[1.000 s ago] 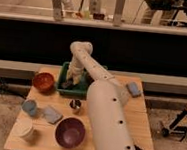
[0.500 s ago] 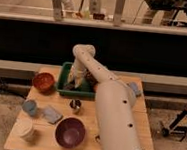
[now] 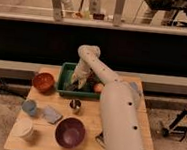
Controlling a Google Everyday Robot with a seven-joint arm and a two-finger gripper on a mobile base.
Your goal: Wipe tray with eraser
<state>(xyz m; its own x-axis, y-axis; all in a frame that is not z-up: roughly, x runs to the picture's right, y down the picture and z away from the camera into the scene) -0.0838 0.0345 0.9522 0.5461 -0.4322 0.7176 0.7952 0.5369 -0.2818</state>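
Note:
The green tray (image 3: 65,71) sits at the back middle of the wooden table. My arm rises from the lower right, bends above the tray and comes down into it. The gripper (image 3: 74,85) is low inside the tray, near its front left part. A small dark shape at the gripper's tip (image 3: 69,87) may be the eraser, but I cannot tell whether it is held. An orange fruit (image 3: 98,87) lies at the tray's right end, beside the arm.
A red bowl (image 3: 43,81) stands left of the tray. In front are a metal cup (image 3: 75,106), a purple bowl (image 3: 70,132), a light blue cup, a grey-blue pad (image 3: 51,115) (image 3: 29,107) and a white cup (image 3: 25,130). Another grey pad (image 3: 134,87) lies at the right.
The arm's bend has shifted slightly to the right and the gripper has moved a little to the right. The other objects have not moved.

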